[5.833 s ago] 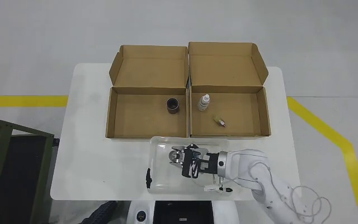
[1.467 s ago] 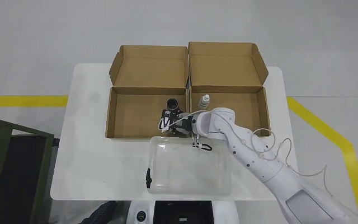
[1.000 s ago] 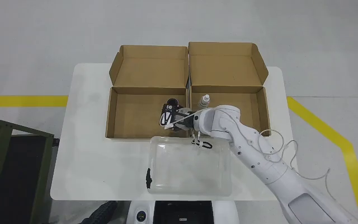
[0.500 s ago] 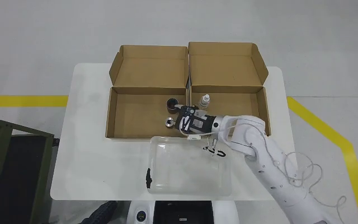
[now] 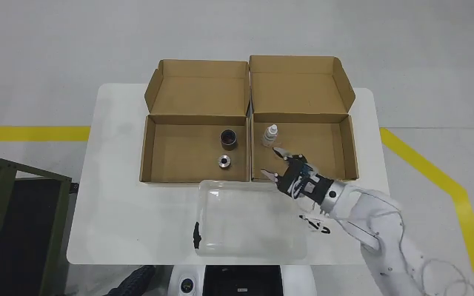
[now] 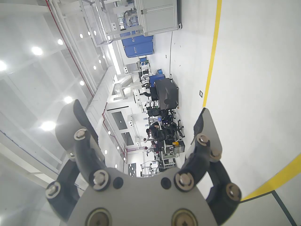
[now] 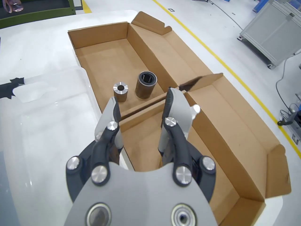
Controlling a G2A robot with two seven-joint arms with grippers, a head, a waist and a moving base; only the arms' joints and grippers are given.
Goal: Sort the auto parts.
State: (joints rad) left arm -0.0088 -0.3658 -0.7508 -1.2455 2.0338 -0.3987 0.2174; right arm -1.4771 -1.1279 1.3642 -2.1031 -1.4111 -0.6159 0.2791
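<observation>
**On the desk [image 5: 111, 185], an empty claw by the boxes**

Top view: the right claw [image 5: 278, 165] hangs spread and empty over the front-left corner of the right box [image 5: 326, 152], behind the clear tray [image 5: 252, 222] at the front edge. The left box [image 5: 178, 152] holds a dark sleeve [image 5: 228, 138] and a metal bushing [image 5: 224, 160]; a white bottle [image 5: 270, 133] stands in the right.

Left wrist view: the left claw [image 6: 143, 123] gapes empty toward the room.

Right wrist view: the tray looks bare, though glare may hide something. Swung low, the claw could snag the boxes' shared wall or topple the bottle.
</observation>
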